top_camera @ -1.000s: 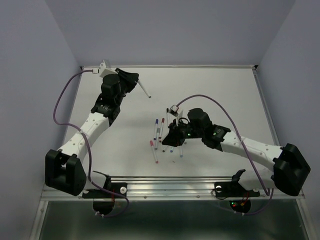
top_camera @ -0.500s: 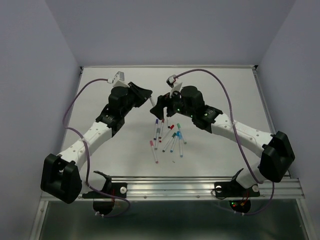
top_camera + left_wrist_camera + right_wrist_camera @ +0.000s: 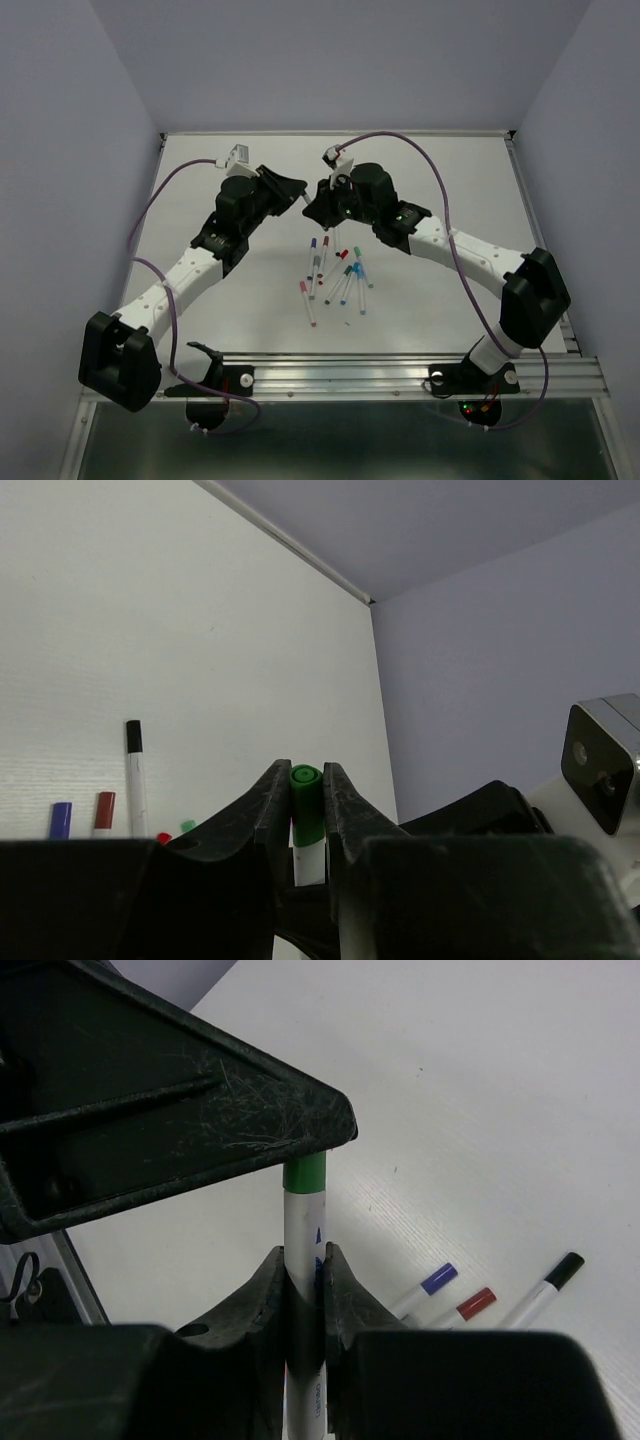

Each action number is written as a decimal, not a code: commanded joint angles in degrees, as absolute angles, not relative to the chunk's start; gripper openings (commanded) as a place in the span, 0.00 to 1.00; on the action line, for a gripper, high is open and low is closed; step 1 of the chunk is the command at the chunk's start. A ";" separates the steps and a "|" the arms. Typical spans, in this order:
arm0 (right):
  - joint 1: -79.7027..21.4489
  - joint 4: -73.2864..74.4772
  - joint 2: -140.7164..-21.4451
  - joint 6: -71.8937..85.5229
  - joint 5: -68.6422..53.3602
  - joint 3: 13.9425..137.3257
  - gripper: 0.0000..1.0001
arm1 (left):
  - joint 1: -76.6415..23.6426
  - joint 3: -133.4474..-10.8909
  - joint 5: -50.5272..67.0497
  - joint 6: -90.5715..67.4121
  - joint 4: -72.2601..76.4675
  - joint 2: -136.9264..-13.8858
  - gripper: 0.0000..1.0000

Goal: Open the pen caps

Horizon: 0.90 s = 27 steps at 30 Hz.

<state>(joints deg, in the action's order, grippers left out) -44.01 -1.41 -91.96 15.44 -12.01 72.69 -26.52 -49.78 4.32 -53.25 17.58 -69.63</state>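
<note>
Near upper centre of the overhead view, left end effector (image 3: 305, 775) clamps the green cap (image 3: 306, 810), right end effector (image 3: 304, 1256) clamps the white barrel (image 3: 300, 1215); their shared axis runs straight between them.

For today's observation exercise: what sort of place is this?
Probably a robotics test booth: left arm and right arm fixed at a white table's edge, plain walls around, pens laid out.

right jaws lifted, now clamping pen (image 3: 303, 1215)

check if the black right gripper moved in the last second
Yes. The right gripper moved from the scattered white pens toward the table's far edge, now gripping a green-capped pen.
</note>
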 commanded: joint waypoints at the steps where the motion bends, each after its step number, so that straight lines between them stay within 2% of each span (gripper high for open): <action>1: -44.21 -3.95 -89.31 14.76 -17.66 72.87 0.01 | -26.98 -50.71 4.49 -53.35 20.92 -69.69 0.00; 12: -44.21 -4.04 -78.68 16.96 -24.32 58.11 0.01 | -26.28 -56.24 -6.49 -52.30 19.78 -72.68 0.00; 18: -44.21 -4.75 -73.14 19.51 -29.16 48.80 0.01 | -21.98 -59.14 -7.39 -53.08 20.74 -76.37 0.00; 27: -44.21 -4.75 -70.66 21.97 -27.78 45.62 0.01 | -18.28 -60.56 -10.81 -53.09 18.99 -79.19 0.00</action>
